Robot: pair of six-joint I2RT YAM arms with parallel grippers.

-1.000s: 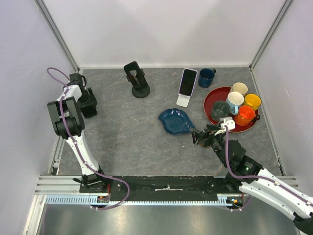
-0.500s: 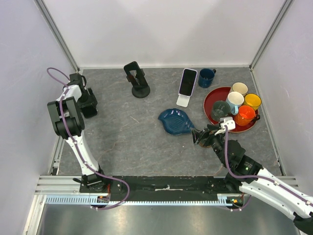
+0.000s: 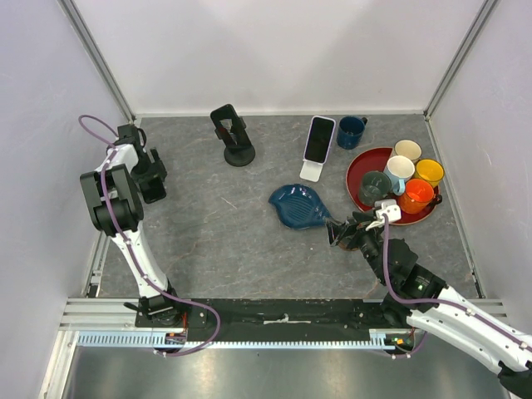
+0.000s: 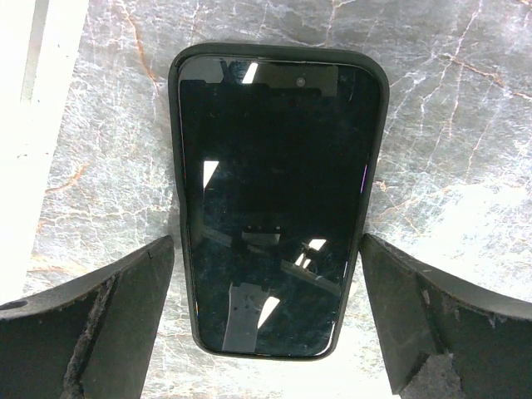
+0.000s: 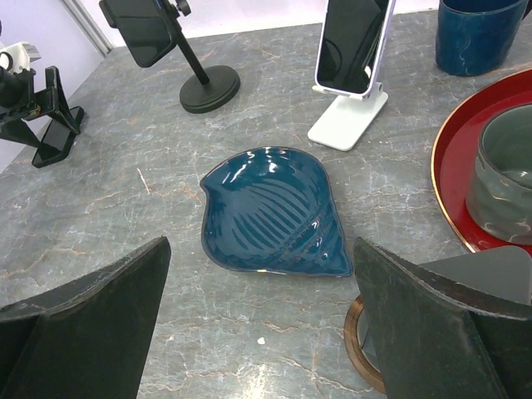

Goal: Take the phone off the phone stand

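A black phone lies flat, screen up, on the marble table. My left gripper is open around its lower half, and table shows between each finger and the phone's edges. In the top view that gripper is at the far left of the table. The black phone stand, also in the right wrist view, stands at the back with an empty cradle. A second phone in a white case leans on a white stand. My right gripper is open above the table near a blue dish.
A blue leaf-shaped dish lies mid-table. A red tray with several cups is at the right, and a navy mug stands behind it. A brown ring lies under the right finger. Walls enclose three sides.
My left gripper's jaws have opened wider, off the black phone. The right gripper has crept slightly forward and stays open.
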